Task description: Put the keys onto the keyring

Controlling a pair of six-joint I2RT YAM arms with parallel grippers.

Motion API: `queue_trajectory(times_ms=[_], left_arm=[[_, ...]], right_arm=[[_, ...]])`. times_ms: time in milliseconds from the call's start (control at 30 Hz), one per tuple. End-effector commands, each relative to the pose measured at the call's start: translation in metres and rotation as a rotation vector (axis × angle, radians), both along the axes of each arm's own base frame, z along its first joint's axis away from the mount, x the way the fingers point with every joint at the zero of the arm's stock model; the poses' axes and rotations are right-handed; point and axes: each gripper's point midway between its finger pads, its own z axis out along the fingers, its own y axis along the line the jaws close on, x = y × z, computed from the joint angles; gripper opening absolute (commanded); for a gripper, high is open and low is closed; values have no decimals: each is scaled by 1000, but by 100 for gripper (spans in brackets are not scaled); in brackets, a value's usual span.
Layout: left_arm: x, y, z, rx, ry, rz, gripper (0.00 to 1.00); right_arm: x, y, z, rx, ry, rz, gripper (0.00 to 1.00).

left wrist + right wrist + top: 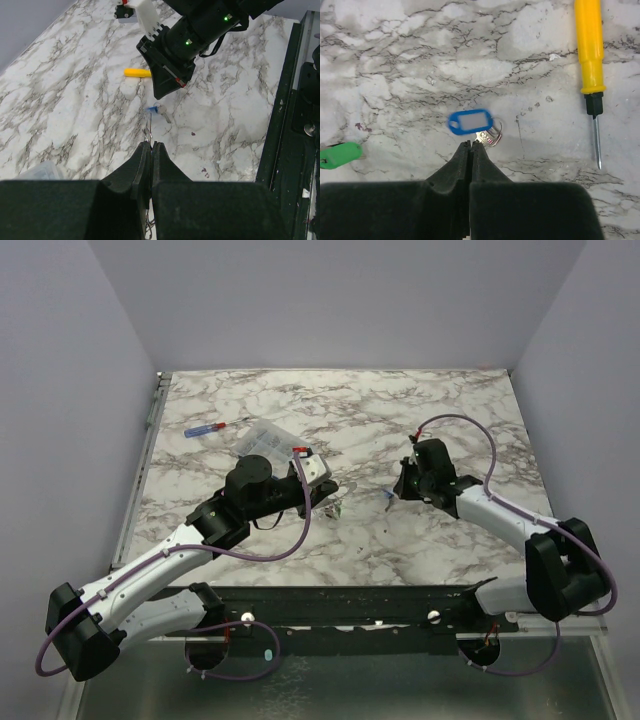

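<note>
Marble table (450, 410), top view: left jaws near centre, right jaws just across from them, with the blue-tagged key (387, 498) at the right tips. Red-and-blue screwdriver (213, 427) and clear box (268, 436) lie back-left, well apart from the work.

Left wrist: left jaws fully closed. Thin keyring (147, 134) wire pokes out of the tips, so it looks pinched. Wire runs toward the blue-tagged key; touching or not, unclear. Yellow screwdriver (137, 73) lies beyond.

Right wrist: right jaws closed flat, tips touching or just beside the key's metal blade, with the blue tag blurred by motion just ahead. Cannot tell if the blade is actually pinched; probably a marginal grip or a miss. Green-tagged key (340, 154) hangs at left.

Doing it well: likely reopen, centre on the tag rather than the blade and grip firmly. Then lift and feed the key's hole onto the ring's open end, with the left arm steady.
</note>
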Motion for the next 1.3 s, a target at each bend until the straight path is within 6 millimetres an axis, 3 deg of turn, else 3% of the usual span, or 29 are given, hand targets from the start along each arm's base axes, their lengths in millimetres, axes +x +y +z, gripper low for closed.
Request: queue_trajectory(times_ms=[0,167,300,467,533,867,1267], left_arm=[[3,0,6,-15,-22,7,0],[3,0,5,-14,-22,7,0],[2,0,7,-16,-23,7,0],[2,1,7,-18,-24,6,0],[1,1,7,-18,-23,4,0],[1,1,10,-24,-29,7,0],[1,2,10,-23,-32,11,0]], right_arm=[[-3,2,14,13,-45,46,1],[-6,7,25,37,-76,87,1],[-6,-7,22,2,-54,-10,3],[-7,-23,8,-54,-20,-100,42],[-8,-26,-3,-80,15,-106,50],[8,-11,-24,-56,64,-105,50],[20,-6,-29,-41,45,-116,43]])
